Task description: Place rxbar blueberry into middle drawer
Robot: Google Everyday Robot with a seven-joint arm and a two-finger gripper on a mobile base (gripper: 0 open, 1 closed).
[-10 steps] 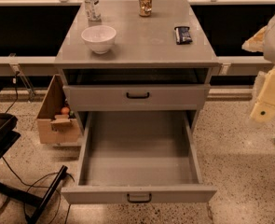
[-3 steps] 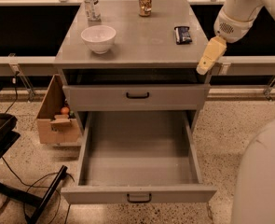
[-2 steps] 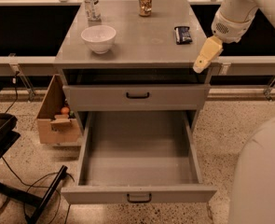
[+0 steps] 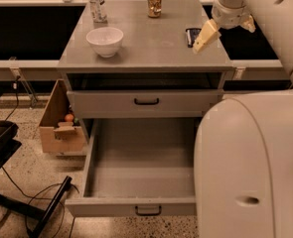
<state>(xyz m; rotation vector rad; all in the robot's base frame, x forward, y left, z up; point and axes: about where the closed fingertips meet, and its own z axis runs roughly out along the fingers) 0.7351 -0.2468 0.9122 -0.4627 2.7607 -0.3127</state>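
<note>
The rxbar blueberry (image 4: pixel 190 35) lies flat on the right side of the grey cabinet top (image 4: pixel 151 43), a dark wrapper with pale lettering. My gripper (image 4: pixel 224 36) hangs above the top's right edge, open and empty. Its left finger (image 4: pixel 205 36) is just right of the bar and overlaps the bar's right edge in view. The middle drawer (image 4: pixel 141 165) is pulled out wide below, its grey floor bare, with a small dark handle (image 4: pixel 148 210) on its front.
A white bowl (image 4: pixel 105 40), a clear bottle (image 4: pixel 96 4) and a can (image 4: pixel 154 1) stand on the top. A shut drawer front with a black handle (image 4: pixel 146 101) sits above the open one. A cardboard box (image 4: pixel 61 125) and cables lie at the left. My white arm (image 4: pixel 245 167) fills the lower right.
My gripper has moved left and farther over the cabinet top, so its left finger is now beside the bar. The bar, the bowl and the drawer have not moved.
</note>
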